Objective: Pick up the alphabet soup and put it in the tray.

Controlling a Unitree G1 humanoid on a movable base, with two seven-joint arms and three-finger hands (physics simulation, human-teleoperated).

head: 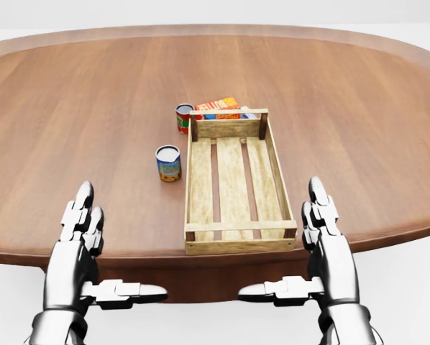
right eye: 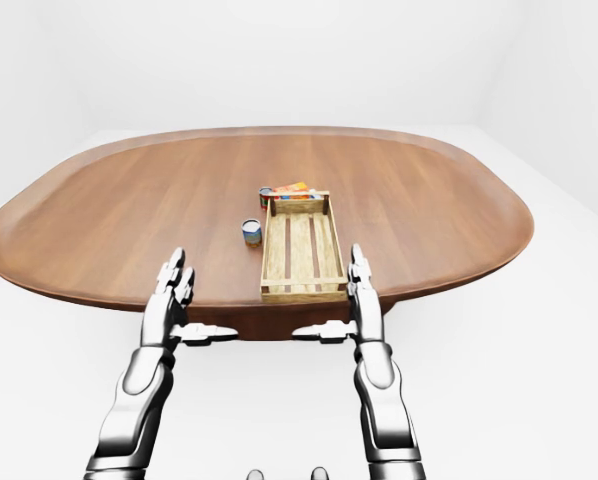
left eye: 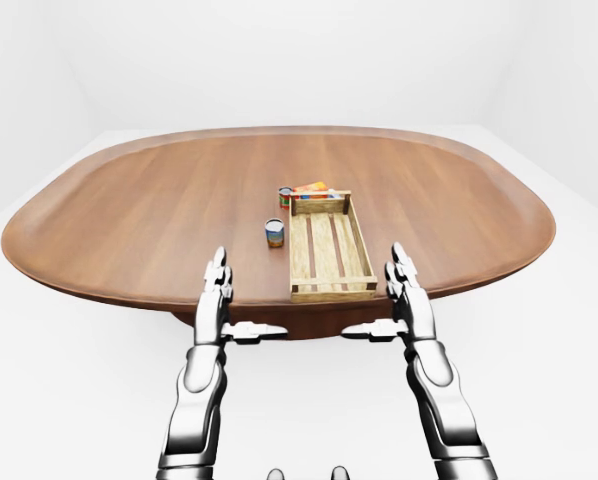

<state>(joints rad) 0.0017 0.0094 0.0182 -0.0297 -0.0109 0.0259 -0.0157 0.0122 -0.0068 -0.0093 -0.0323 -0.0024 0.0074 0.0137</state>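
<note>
You are holding both the left robot hand [head: 82,237] and right robot hand [head: 328,233] released at the worktop's [head: 71,108] near edge; the alphabet soup can [head: 169,163] is standing just left of the wooden tray [head: 236,172].

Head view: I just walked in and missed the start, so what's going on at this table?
Nothing is held yet. The left robot hand and right robot hand are both open at the near edge of the wooden table. The empty tray lies between them. One can stands just left of it, another can and a box at its far end. Which is the alphabet soup, I cannot tell.
</note>
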